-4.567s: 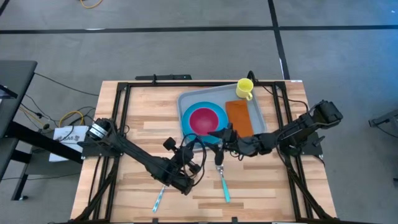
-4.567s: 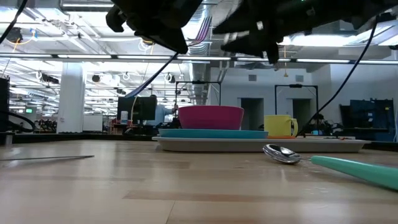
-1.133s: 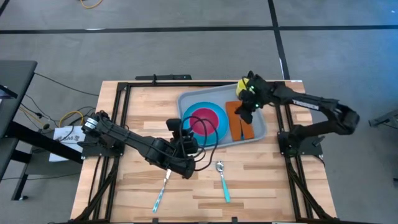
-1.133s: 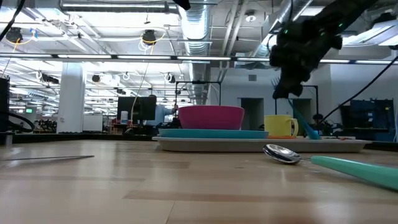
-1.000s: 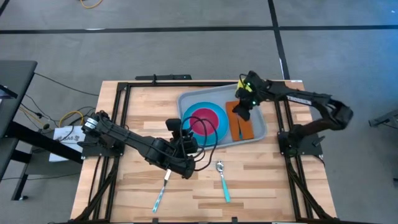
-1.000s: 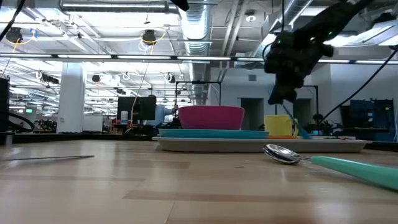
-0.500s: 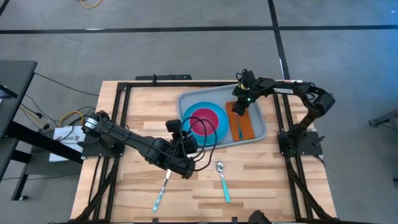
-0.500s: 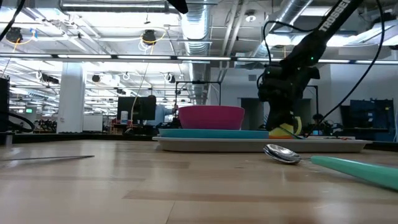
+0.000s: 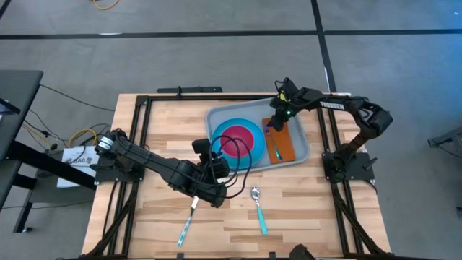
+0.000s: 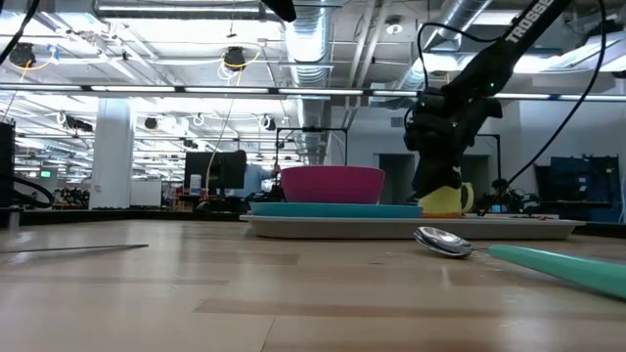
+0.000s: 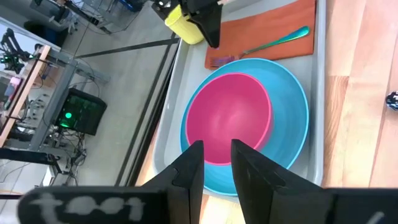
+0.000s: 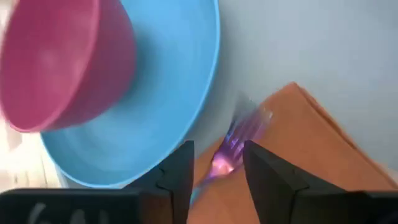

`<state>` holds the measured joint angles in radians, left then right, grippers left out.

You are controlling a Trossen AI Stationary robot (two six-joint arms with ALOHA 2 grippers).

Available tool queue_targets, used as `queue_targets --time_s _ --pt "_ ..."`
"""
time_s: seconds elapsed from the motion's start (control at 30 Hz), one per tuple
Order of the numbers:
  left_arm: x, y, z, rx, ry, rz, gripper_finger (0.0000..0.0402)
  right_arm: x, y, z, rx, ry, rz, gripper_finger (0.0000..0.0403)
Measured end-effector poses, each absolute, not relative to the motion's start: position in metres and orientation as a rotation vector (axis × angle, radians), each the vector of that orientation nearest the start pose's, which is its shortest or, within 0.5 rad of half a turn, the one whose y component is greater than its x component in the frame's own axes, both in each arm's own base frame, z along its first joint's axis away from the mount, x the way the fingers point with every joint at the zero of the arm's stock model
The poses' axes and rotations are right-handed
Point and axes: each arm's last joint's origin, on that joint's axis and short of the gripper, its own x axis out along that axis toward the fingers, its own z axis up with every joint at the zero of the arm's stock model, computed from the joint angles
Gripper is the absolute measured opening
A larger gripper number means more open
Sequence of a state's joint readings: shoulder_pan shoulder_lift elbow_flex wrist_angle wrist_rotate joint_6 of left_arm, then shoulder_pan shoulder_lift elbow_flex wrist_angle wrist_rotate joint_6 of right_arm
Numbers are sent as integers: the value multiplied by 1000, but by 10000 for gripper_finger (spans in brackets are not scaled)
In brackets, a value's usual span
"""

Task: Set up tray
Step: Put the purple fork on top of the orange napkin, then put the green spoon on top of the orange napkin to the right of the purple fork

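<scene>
The pale grey-blue tray sits at the table's far middle. It carries a blue plate with a pink bowl, an orange napkin and a yellow cup. A teal-handled fork lies flat on the napkin. My right gripper hovers open just above the fork's tines, by the plate's rim. My left gripper hangs open over the table at the tray's near left side, facing the bowl.
A teal-handled spoon lies on the wood near of the tray. A knife lies to its left, beside my left arm. Black frame rails run along the table's left, right and far edges.
My right gripper has moved from the plate's near side toward the cup and down to the napkin, carrying the fork hanging below it. The fork now lies flat on the napkin, and the gripper stands just above its tines.
</scene>
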<state>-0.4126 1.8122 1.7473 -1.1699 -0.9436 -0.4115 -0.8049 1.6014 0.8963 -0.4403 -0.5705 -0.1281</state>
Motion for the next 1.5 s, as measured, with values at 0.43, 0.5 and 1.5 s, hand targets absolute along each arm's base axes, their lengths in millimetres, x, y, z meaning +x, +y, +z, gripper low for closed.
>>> queue_targets --time_s 0.43,0.5,1.5 --pt "339 -124 323 382 865 602 70 224 -200 226 591 828 -218 152" --pt "338 -123 322 390 872 603 70 225 -192 236 607 843 -203 151" --pt "275 -169 306 103 1058 691 70 281 79 215 515 1326 -131 151"
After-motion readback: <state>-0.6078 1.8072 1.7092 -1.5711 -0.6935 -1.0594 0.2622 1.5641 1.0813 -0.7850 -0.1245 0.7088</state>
